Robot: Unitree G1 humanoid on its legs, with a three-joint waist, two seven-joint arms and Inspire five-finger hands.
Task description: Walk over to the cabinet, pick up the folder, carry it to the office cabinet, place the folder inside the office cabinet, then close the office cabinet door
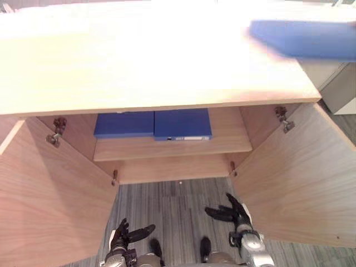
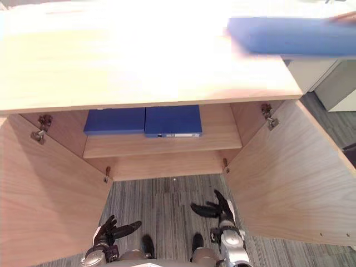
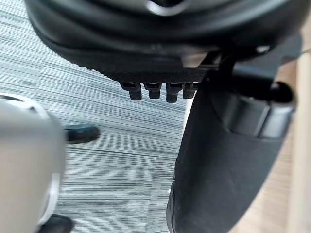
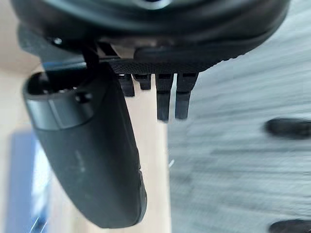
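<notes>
A person holds a blue folder (image 1: 303,39) over the light wooden cabinet top (image 1: 139,61), at its far right. Below, the cabinet stands with both doors swung out. On its inner shelf (image 1: 172,147) two more blue folders lie flat side by side, one on the left (image 1: 123,124) and one on the right (image 1: 182,123). My left hand (image 1: 123,233) hangs low over the carpet by the left door, open and empty. My right hand (image 1: 233,213) hovers near the right door, fingers spread and holding nothing. Both hands are well below and short of the folders.
The left door (image 1: 44,194) and right door (image 1: 300,178) flank the opening, leaving a strip of grey striped carpet (image 1: 178,206) between them. A pale grey unit (image 1: 339,83) stands beyond the cabinet's right end.
</notes>
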